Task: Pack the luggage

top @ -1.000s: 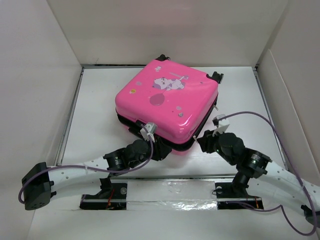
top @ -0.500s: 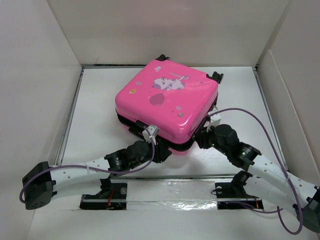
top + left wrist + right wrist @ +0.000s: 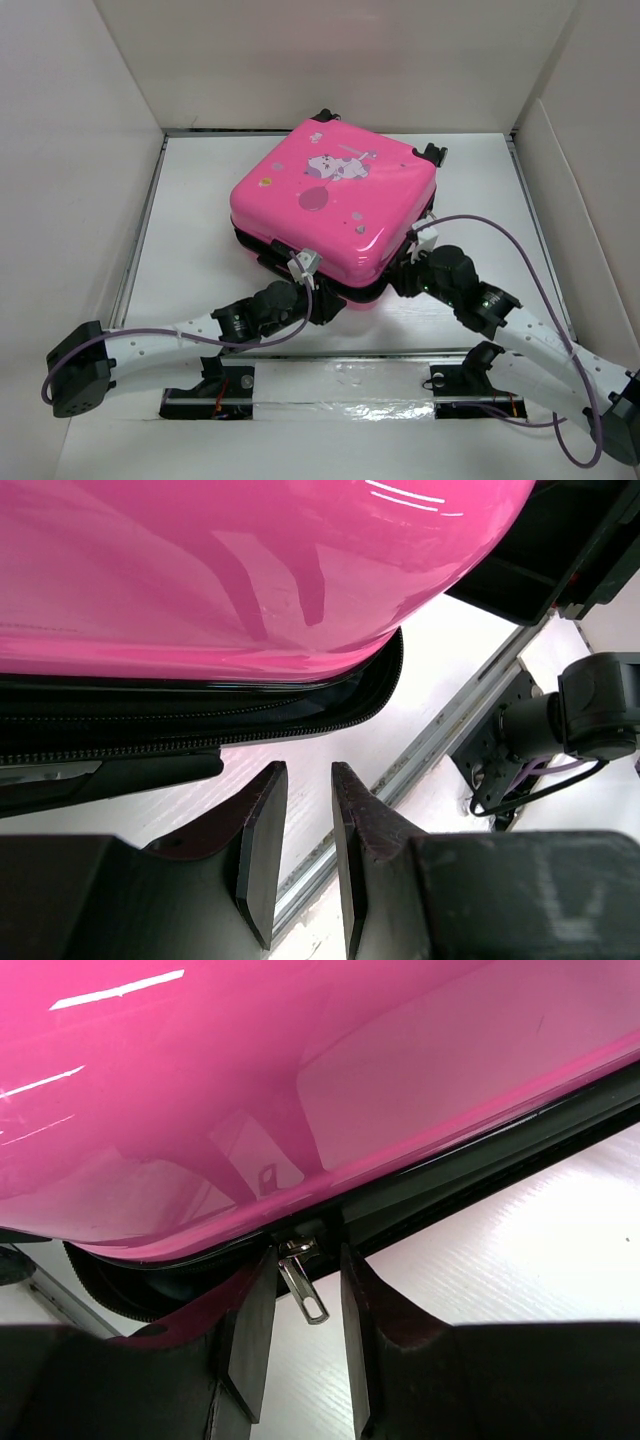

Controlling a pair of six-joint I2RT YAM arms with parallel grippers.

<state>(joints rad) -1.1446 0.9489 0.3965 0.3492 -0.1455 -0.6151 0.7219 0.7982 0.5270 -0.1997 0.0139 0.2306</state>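
pink luggage point(image 3: 335, 205) lid down, flat on table point(image 3: 190, 230), cartoon print's writing too tiny to read; my left gripper point(image 3: 305, 780) at its near edge, narrow gap, empty; right gripper point(image 3: 305, 1258) loosely straddling zipper pull point(image 3: 303, 1288), not pinching

The glossy pink shell of the luggage point(image 3: 300, 1080) fills the upper part. Under its edge runs a black zipper band point(image 3: 480, 1175). A small silver zipper pull point(image 3: 308, 1298) hangs from it, in the gap between the two dark fingers point(image 3: 245, 1330) of the right gripper point(image 3: 305, 1270), which stand apart. The white table point(image 3: 520, 1260) shows at the right.
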